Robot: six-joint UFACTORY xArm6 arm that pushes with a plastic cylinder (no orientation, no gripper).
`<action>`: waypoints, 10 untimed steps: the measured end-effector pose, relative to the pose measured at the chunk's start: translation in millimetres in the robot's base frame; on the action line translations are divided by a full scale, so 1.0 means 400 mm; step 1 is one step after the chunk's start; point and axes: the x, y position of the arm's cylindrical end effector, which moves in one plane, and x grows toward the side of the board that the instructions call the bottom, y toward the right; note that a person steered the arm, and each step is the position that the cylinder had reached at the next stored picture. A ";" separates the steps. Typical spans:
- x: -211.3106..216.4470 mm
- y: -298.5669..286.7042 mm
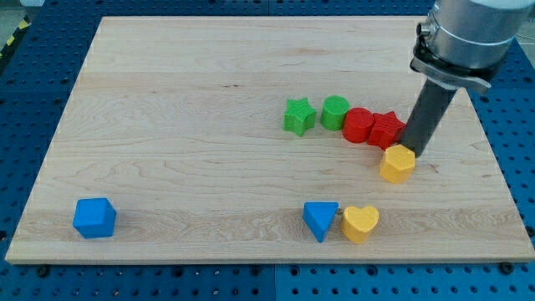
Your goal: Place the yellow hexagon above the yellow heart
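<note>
The yellow hexagon (397,163) lies at the view's right, just below the red blocks. The yellow heart (360,222) lies near the view's bottom edge, below and a little left of the hexagon, touching a blue triangle (321,220) on its left. My tip (411,153) stands at the hexagon's upper right edge, touching or nearly touching it, beside the red star (387,129).
A row of blocks runs left of my tip: green star (298,115), green cylinder (335,112), red cylinder (359,124), red star. A blue cube (94,217) sits at the view's bottom left. The wooden board (167,125) ends close to the heart.
</note>
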 end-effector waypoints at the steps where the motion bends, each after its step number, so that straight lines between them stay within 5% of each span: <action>1: 0.053 -0.023; 4: -0.023 -0.066; 10: 0.082 -0.032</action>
